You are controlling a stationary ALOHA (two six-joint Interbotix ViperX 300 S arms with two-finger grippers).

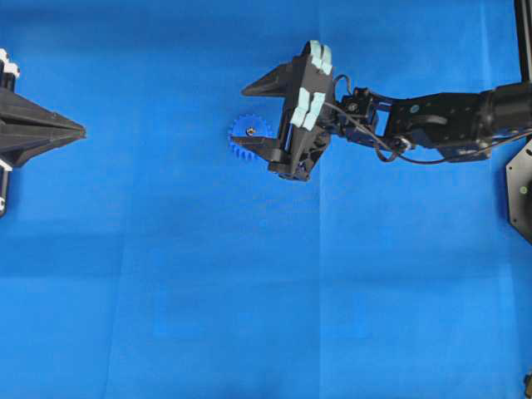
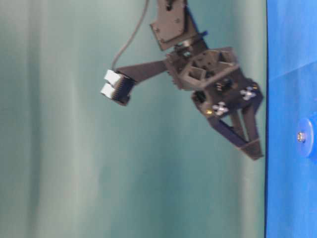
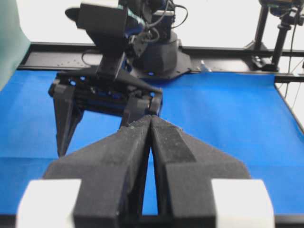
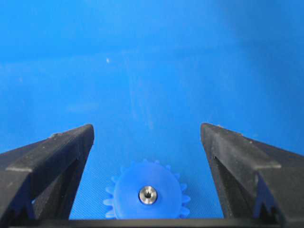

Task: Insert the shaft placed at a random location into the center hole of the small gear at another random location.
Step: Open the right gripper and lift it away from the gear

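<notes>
Small gear [image 4: 146,197], bright blue, toothed all round, flat on the blue cloth [image 1: 249,291] beside the right gripper [image 1: 262,116]. Shaft [image 4: 147,194] seated in the center hole, shiny silver, seen end-on. Right fingers [image 4: 52,161] spread wide, apart from the gear, holding nothing. Left gripper [image 1: 81,130] at the left edge, fingers pressed together.

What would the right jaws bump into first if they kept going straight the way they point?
Probably the blue mat. The right gripper is open, fingers either side of the small gear with the shaft in its hub, so they look set to straddle it. Depth is unclear.
</notes>
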